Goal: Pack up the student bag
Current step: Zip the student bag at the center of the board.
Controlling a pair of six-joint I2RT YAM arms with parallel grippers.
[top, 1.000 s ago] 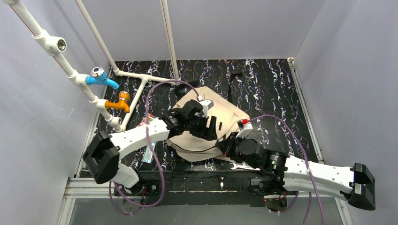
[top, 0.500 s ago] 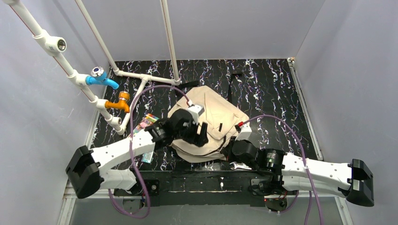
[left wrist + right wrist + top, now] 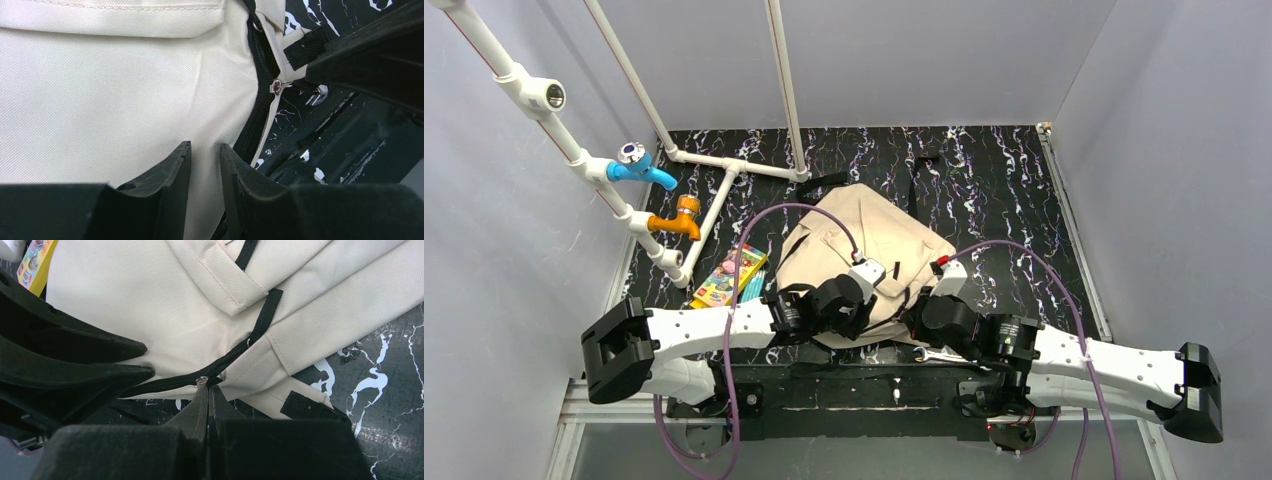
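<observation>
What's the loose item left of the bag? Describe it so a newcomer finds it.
Find the beige bag in the middle of the top view. Left of it, by the white pipes, lies a flat box. It alone is bright yellow with cartoon pictures; the bag is plain beige, the pipes white.

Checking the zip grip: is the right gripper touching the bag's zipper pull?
Touching. The right wrist view shows the right gripper, shut, pinching the zipper pull of the bag.
</observation>
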